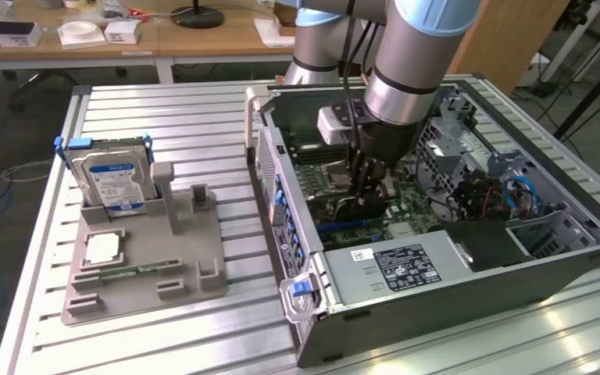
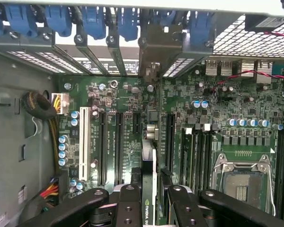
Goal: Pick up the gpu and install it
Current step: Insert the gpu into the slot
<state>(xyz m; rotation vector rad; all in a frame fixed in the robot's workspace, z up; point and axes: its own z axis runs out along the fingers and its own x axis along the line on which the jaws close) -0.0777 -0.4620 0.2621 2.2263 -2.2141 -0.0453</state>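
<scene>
Gripping gpu (image 2: 149, 168) in pincer (image 2: 151, 198) above the motherboard (image 2: 217, 109).
May jam against that board if lowered tilted or off-line.

One computer case (image 1: 456, 308), one hard drive (image 1: 112, 176), one holder (image 1: 175, 258), one gpu (image 2: 149, 189).

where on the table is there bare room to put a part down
Bare table slats lie between the grey holder and the computer case, and beyond the hard drive. Inside the case it is crowded: the gripper holds the gpu over the motherboard.
</scene>
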